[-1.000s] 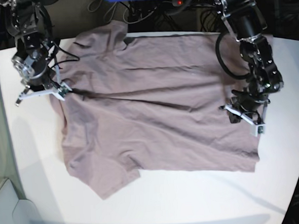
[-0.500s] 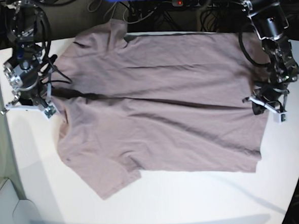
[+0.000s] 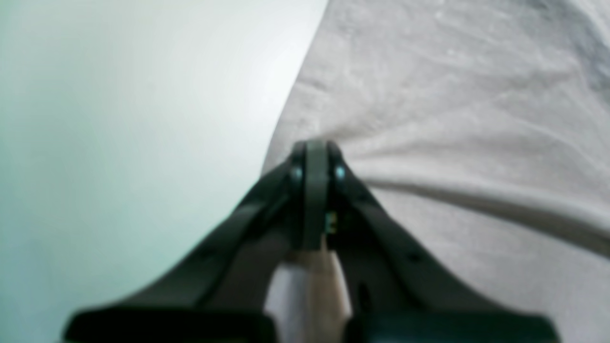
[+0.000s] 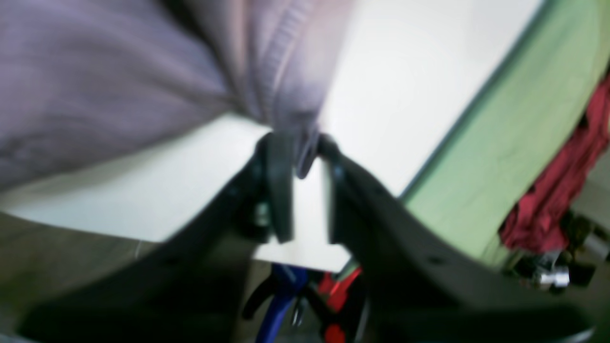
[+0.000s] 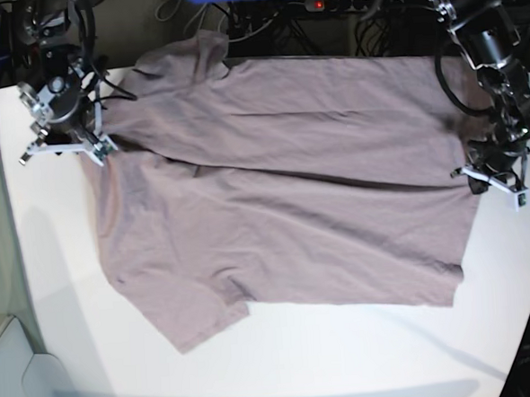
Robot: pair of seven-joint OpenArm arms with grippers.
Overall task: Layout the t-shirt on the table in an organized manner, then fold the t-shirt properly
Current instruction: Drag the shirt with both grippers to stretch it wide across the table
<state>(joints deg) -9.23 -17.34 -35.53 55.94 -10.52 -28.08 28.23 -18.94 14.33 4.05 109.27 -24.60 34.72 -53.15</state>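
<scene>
left gripper: my dark two-finger left gripper [image 3: 314, 157] is clamped tight on the hem edge of the shirt, no gap between the pads; cloth bunches into a ridge running away from the tips. In the base view it sits at the shirt's right edge [image 5: 493, 177].
right gripper: my dark right gripper [image 4: 298, 157] has its fingers parted, a fold of ribbed hem hanging down between them. Blurred view, so I cannot tell if the pads still pinch it or only flank it. In the base view it's at the shirt's upper left corner [image 5: 64, 148].
table: big smooth white glossy tabletop [image 5: 347, 355], bare margin along the near side and both ends.
t-shirt: plain dusty mauve-pink short-sleeved cloth shirt [image 5: 282, 188], spread mostly flat across the table's middle, stretched between my two grippers. Long creases run across it from left to right. One sleeve juts out toward the near left [image 5: 187, 320]; far edge lies near the table's back edge.
left wrist view: shirt looks washed-out pale [image 3: 452, 119], table to its left [image 3: 119, 119].
right wrist view: cloth upper left [image 4: 95, 85], table beneath [image 4: 405, 95], green floor strip beyond its edge.
</scene>
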